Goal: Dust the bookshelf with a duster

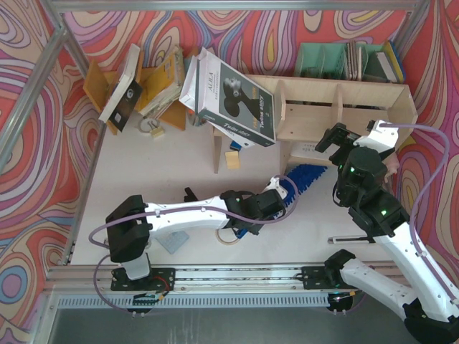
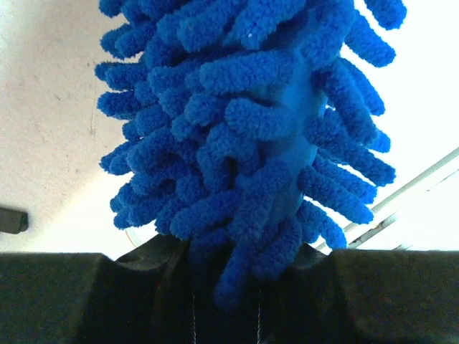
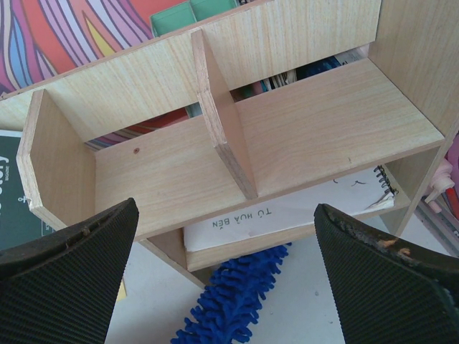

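Observation:
The pale plywood bookshelf [image 1: 344,107] stands at the back right, with upright dividers and a lower shelf. The fluffy blue duster [image 1: 307,178] lies slantwise in front of it, its far end under the lower shelf. My left gripper [image 1: 282,195] is shut on the duster's near end. In the left wrist view the duster [image 2: 244,129] fills the frame above the left gripper [image 2: 240,269]. My right gripper [image 1: 355,140] hovers open over the shelf's right part. In the right wrist view the right gripper [image 3: 226,247] holds nothing and faces the bookshelf [image 3: 301,136], with the duster [image 3: 233,304] below. The handle's end shows just below the left gripper.
An orange-yellow rack [image 1: 97,86] holding books stands at the back left. A dark boxed book [image 1: 237,100] leans on the shelf's left end. A teal organiser [image 1: 326,61] sits behind the shelf. White paper [image 3: 287,215] lies on the lower shelf. A small yellow block [image 1: 232,159] lies on the table.

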